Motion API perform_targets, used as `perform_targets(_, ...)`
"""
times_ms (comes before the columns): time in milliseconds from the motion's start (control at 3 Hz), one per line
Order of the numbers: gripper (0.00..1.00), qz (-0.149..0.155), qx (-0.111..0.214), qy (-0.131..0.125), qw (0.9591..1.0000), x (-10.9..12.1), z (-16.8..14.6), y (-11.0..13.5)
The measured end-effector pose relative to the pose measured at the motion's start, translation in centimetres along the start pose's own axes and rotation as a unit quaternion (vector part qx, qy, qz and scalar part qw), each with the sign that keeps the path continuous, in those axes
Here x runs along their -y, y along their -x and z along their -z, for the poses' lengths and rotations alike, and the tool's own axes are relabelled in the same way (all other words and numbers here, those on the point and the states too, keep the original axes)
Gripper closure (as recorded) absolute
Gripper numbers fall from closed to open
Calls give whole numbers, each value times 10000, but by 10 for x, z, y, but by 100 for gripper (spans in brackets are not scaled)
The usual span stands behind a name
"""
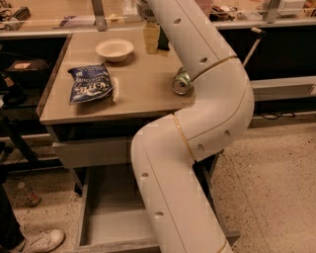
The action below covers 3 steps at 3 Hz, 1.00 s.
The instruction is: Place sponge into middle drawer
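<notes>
lgt: warm, dimmish | shadows: soft, under desk | end effector: top edge

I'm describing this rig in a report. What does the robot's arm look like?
The arm is built of thick, rounded white segments with smooth shells. Thin tan bands ring the joints, and small dark round holes dot the shells. No loose cables show. The gripper, at the top of the view with its fingers around the sponge, is mostly hidden by the arm; only a greyish part and yellowish-tan fingers show.
</notes>
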<state>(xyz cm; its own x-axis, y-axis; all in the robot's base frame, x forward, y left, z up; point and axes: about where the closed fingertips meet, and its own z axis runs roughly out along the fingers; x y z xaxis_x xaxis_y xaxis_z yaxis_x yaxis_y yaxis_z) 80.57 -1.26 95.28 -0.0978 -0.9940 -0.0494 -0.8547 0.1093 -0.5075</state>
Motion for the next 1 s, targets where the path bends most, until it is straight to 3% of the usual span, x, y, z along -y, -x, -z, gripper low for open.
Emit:
perform_targets(667,100,-444,171,-568,9972,-11,38,-13)
perform_targets(1000,100,-324,492,-974,9935,-5,62,7)
